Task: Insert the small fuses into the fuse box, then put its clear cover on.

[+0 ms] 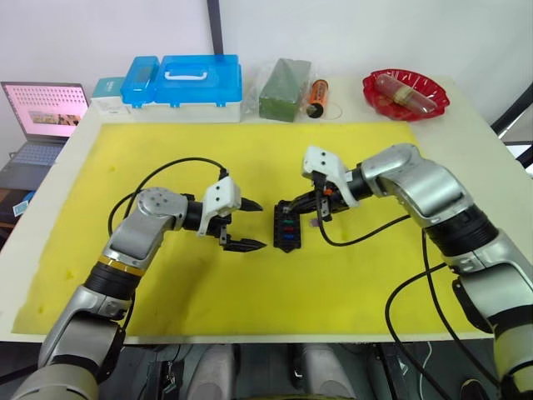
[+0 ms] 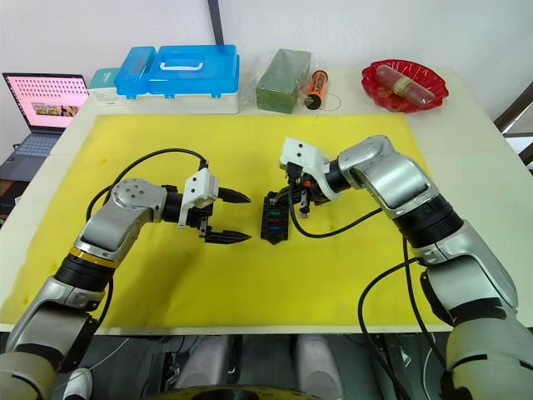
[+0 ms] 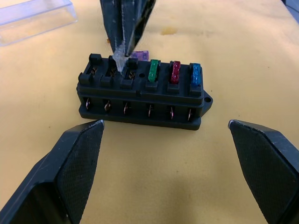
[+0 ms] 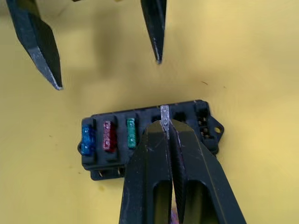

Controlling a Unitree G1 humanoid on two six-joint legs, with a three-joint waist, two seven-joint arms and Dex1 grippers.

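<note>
The black fuse box lies mid-mat on the yellow mat. Green, red and blue small fuses sit in one row of its slots. My right gripper is shut on a pale grey fuse, whose metal blade touches the box top at a free slot beside the green one. A purple fuse lies on the mat just right of the box. My left gripper stands open, empty, just left of the box. The clear cover rests on the mat beyond the box.
Blue-lidded storage boxes, a bagged green block, an orange cylinder and a red bowl line the table's far edge. A laptop stands off the table's left.
</note>
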